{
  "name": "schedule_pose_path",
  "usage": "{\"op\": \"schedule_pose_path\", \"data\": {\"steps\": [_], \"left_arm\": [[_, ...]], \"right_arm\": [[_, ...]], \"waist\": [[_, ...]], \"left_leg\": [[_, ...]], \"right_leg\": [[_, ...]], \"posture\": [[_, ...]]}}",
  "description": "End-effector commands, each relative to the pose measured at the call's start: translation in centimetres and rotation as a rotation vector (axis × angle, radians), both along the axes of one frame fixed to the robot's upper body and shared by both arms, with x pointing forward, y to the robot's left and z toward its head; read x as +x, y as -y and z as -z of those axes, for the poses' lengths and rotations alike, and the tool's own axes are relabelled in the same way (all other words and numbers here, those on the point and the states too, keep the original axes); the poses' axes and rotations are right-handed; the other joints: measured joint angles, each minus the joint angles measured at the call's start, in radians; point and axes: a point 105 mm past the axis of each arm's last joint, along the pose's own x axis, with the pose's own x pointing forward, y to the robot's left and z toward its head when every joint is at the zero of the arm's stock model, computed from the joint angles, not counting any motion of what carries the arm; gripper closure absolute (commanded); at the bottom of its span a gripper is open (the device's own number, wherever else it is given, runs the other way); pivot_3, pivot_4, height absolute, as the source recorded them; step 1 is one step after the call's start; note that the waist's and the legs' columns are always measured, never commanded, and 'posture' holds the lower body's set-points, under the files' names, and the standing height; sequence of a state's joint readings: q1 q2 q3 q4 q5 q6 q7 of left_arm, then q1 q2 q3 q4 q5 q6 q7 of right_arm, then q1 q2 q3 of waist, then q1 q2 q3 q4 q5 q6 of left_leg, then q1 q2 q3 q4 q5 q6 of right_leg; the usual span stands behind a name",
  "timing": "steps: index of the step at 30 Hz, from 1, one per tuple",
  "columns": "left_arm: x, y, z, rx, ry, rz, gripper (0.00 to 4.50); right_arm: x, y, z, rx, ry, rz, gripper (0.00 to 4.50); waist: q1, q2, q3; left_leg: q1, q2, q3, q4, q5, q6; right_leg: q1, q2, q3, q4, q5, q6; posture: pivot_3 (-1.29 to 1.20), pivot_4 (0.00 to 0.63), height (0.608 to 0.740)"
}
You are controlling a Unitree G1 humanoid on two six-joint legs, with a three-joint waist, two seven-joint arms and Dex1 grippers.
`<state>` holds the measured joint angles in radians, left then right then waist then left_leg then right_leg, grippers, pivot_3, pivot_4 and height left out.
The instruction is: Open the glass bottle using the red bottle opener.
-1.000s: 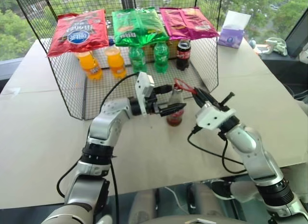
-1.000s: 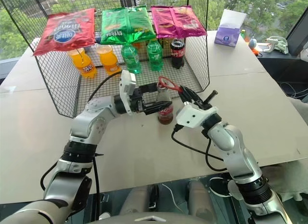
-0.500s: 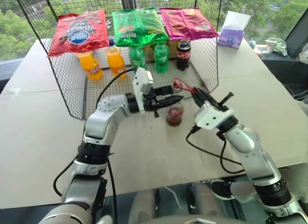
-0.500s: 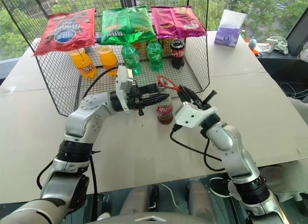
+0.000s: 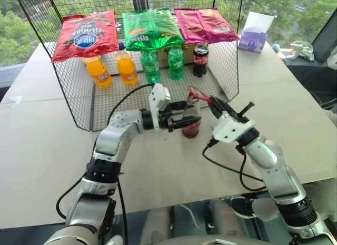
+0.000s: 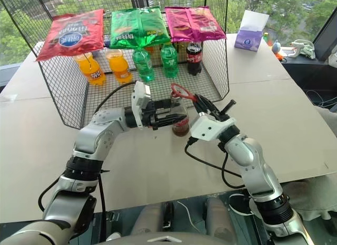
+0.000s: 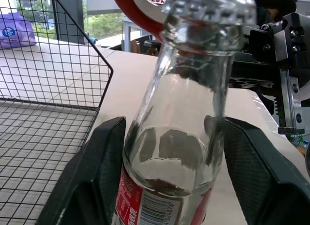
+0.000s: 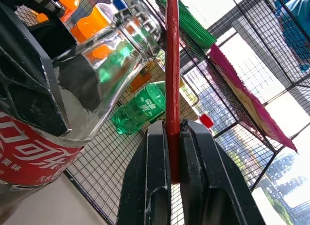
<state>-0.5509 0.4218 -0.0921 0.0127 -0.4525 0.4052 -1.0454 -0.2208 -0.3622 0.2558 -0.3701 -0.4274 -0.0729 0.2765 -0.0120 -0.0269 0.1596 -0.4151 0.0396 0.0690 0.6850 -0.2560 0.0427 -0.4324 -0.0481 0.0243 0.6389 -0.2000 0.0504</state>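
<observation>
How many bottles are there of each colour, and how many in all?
Orange soda bottles: 2
Green soda bottles: 2
Dark cola bottle with a red cap: 1
Clear glass bottle with a red label: 1
Total: 6

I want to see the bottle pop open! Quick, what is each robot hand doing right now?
Left gripper: fingers on either side of the glass bottle; whether they squeeze it cannot be told.
Right gripper: shut on the red bottle opener.
</observation>
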Motion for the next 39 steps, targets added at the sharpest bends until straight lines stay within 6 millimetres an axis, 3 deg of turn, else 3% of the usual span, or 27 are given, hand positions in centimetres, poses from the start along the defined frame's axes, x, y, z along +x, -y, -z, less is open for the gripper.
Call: {"op": "schedule_pose_path", "data": {"steps": [1, 4, 8, 25, 39], "left_arm": [[-0.1, 0.1, -0.8, -0.006, 0.045, 0.013, 1.39], [-0.1, -0.3, -0.5, -0.002, 0.041, 0.014, 1.39], [-0.1, -0.4, -0.1, 0.009, 0.043, 0.017, 2.31], [-0.1, 0.4, -0.9, -0.003, 0.062, 0.024, 2.31], [0.2, -0.3, -0.5, 0.001, 0.047, 0.027, 2.31]], "right_arm": [[-0.3, -0.1, -0.8, 0.008, 0.038, -0.013, 4.5], [-0.3, -0.1, -0.8, 0.008, 0.039, -0.013, 4.5], [-0.4, 0.0, -0.7, 0.012, 0.039, -0.016, 4.5], [-1.0, -0.4, 0.1, 0.021, 0.026, -0.037, 4.5], [-1.5, -1.3, 1.1, -0.051, 0.115, -0.069, 4.5]], "waist": [[0.0, 0.0, 0.0], [0.0, 0.0, 0.0], [0.0, 0.0, 0.0], [0.0, 0.0, 0.0], [0.0, 0.0, 0.0]], "left_leg": [[0.0, 0.0, 0.0, 0.0, 0.0, 0.0], [0.0, 0.0, 0.0, 0.0, 0.0, 0.0], [0.0, 0.0, 0.0, 0.0, 0.0, 0.0], [0.0, 0.0, 0.0, 0.0, 0.0, 0.0], [0.0, 0.0, 0.0, 0.0, 0.0, 0.0]], "right_leg": [[0.0, 0.0, 0.0, 0.0, 0.0, 0.0], [0.0, 0.0, 0.0, 0.0, 0.0, 0.0], [0.0, 0.0, 0.0, 0.0, 0.0, 0.0], [0.0, 0.0, 0.0, 0.0, 0.0, 0.0], [0.0, 0.0, 0.0, 0.0, 0.0, 0.0]], "posture": [[0.0, 0.15, 0.74], [0.0, 0.15, 0.74], [0.0, 0.15, 0.74], [0.0, 0.15, 0.74], [0.0, 0.15, 0.74]]}}
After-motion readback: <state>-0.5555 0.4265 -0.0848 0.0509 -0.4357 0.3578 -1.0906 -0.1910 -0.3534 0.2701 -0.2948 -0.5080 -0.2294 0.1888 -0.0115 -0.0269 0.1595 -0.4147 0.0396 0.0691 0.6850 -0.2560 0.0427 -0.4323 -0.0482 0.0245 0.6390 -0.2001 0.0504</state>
